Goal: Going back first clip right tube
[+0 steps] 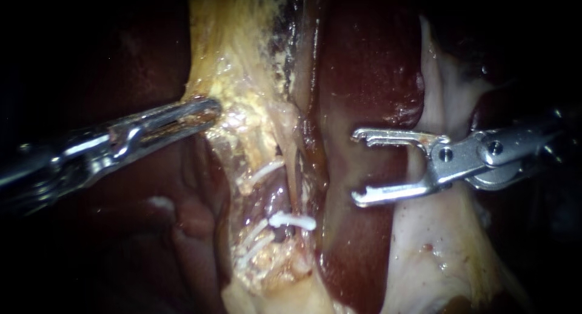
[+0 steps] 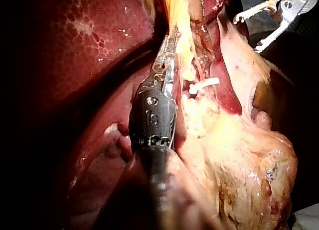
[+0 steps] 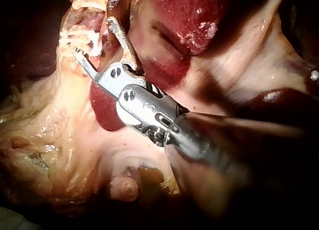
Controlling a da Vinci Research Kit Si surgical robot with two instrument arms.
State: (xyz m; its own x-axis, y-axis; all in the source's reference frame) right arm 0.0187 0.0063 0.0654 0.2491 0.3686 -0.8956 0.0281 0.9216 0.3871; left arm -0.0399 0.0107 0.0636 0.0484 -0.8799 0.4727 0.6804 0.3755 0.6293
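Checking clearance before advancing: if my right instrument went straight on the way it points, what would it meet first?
Probably the dark red tissue band ahead of the right instrument's open jaws; the white clip lies beyond. Depth is unclear.

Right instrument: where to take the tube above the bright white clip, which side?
Likely the bare stretch of tube just above the white clip, from the view's right: it runs upright, and the right instrument's open jaws face it crosswise.

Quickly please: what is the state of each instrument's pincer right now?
Left instrument: pincer closed on the yellowish tissue.
Right instrument: pincer open, holding nothing.
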